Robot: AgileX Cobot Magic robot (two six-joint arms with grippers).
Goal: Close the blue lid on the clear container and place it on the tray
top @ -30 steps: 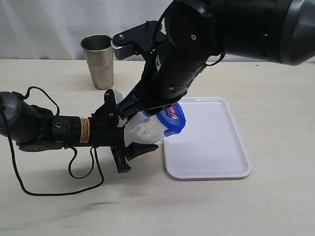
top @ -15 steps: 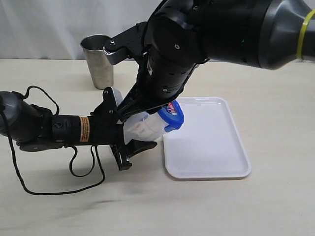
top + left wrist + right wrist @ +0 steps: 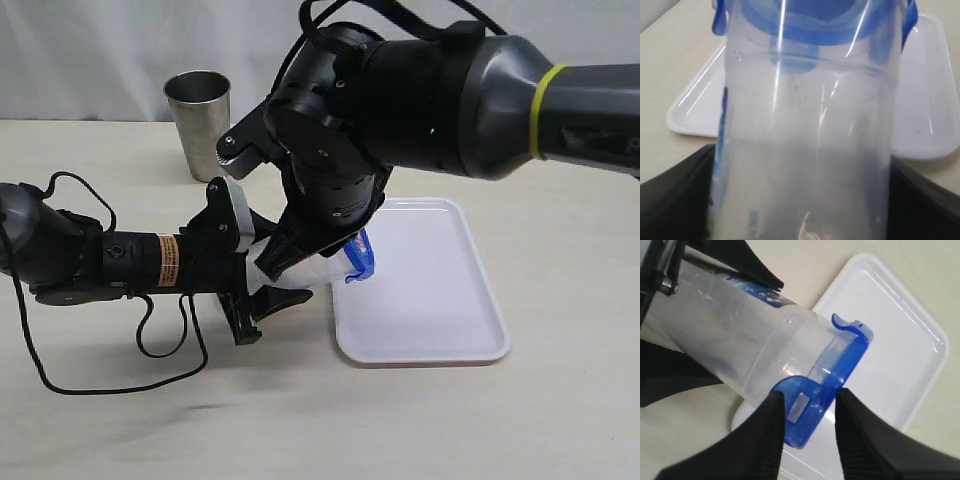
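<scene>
Beside the tray (image 3: 890, 320), the clear container (image 3: 730, 335) (tipped sideways) wears the blue lid (image 3: 832, 370).

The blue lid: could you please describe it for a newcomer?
In the exterior view, find the white tray. At its left edge a clear container is held sideways. The blue lid caps its tray-side end, the only blue thing there.

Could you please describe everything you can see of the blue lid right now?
The blue lid is translucent blue plastic with snap flaps sticking out. It sits on the mouth of the clear container, which is held tilted, so the lid hangs above the tray near its edge. The right gripper closes on one flap, a finger either side.
</scene>
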